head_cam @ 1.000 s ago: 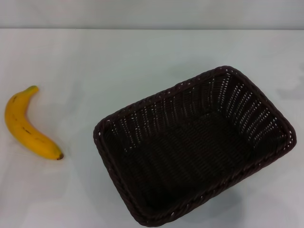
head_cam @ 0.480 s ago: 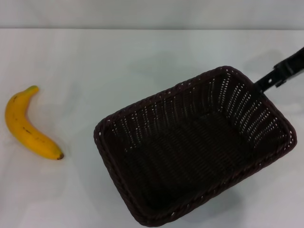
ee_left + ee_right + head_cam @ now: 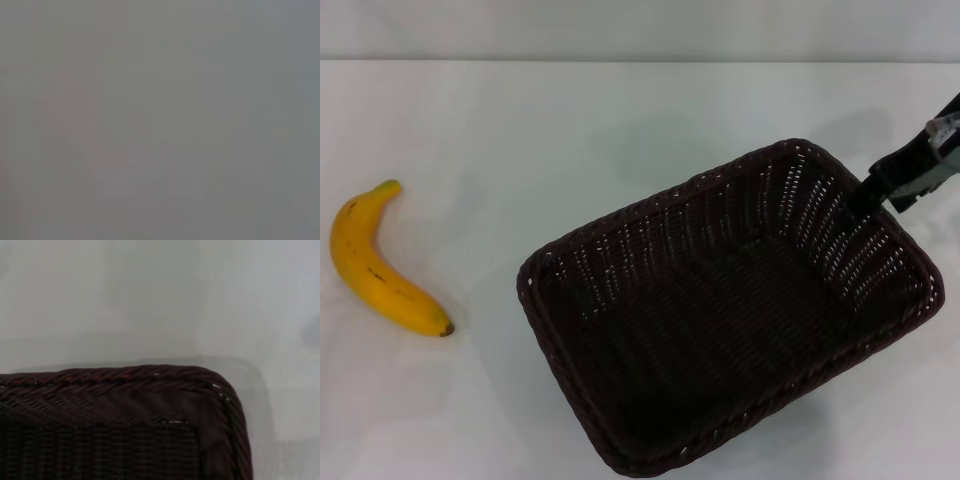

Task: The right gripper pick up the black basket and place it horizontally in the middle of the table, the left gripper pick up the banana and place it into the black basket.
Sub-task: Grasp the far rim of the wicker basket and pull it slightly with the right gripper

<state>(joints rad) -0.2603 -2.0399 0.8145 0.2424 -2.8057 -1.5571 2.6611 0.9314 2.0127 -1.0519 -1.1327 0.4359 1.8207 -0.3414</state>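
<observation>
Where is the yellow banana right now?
In the head view, the curved yellow banana lies on the white table at the robot's far left, well apart from the dark woven wicker basket to its right.

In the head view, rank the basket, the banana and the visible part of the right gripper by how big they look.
1. black basket, by far the largest.
2. banana.
3. right gripper, at the basket's far right rim; only part is in frame, and it sits higher, so its true size is unsure.

Black bar-like right claw (image 3: 868, 196), grey-trimmed body.
</observation>
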